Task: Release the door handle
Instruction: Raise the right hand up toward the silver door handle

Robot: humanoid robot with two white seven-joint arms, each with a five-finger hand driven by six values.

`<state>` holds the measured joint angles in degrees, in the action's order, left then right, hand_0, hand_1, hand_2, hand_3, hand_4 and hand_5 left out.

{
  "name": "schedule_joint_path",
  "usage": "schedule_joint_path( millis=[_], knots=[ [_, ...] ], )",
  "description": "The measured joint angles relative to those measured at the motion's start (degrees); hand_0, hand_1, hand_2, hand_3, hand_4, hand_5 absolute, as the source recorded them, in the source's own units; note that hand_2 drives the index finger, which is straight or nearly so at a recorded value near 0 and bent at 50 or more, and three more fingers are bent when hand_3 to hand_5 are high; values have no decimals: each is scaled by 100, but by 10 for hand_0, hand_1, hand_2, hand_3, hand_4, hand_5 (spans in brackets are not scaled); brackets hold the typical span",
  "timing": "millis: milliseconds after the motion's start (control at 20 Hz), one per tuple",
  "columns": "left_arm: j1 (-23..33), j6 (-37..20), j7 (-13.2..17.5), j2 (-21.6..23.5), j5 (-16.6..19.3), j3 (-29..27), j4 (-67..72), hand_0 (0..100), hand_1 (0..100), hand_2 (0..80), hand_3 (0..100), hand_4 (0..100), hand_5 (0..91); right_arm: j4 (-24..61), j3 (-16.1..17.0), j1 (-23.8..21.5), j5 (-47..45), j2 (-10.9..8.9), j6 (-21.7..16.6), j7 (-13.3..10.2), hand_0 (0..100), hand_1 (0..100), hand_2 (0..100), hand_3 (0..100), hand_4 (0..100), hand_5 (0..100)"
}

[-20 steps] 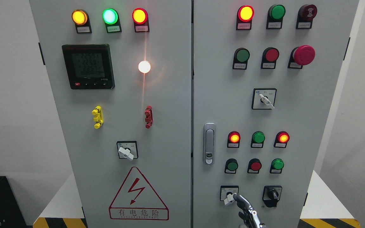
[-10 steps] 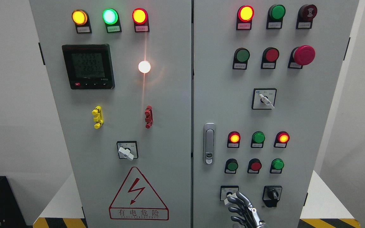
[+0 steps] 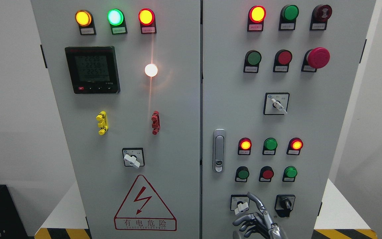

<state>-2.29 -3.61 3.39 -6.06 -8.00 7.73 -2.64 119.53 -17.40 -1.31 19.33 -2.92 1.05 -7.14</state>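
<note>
Grey metal double-door electrical cabinet, both doors closed. Silver vertical door handle on right door, just right of centre seam, flush, untouched. Right robot hand, silver and black, at bottom edge well below door handle; fingers spread, holding nothing, 1 finger raised beside white-lever rotary switch; contact unclear. Black rotary knob right of hand. 3 small round lamps right of door handle. Red lightning warning triangle lower left of door handle.
</note>
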Motion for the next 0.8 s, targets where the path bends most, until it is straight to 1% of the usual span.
schedule_joint_path(
  millis=[100, 451, 801],
  knots=[
    [0, 0, 0, 0, 0, 0, 0, 120, 556, 0, 0, 0, 0, -1, 4, 38, 386, 3, 0, -24, 473, 475, 38, 1000, 1000, 1000],
    [0, 0, 0, 0, 0, 0, 0, 120, 556, 0, 0, 0, 0, -22, 1, 102, 1905, 33, 38, -47, 456, 459, 40, 1000, 1000, 1000],
    [0, 0, 0, 0, 0, 0, 0, 120, 556, 0, 0, 0, 0, -120, -26, 301, 3373, 150, 77, -59, 447, 441, 14, 1000, 1000, 1000]
  ],
)
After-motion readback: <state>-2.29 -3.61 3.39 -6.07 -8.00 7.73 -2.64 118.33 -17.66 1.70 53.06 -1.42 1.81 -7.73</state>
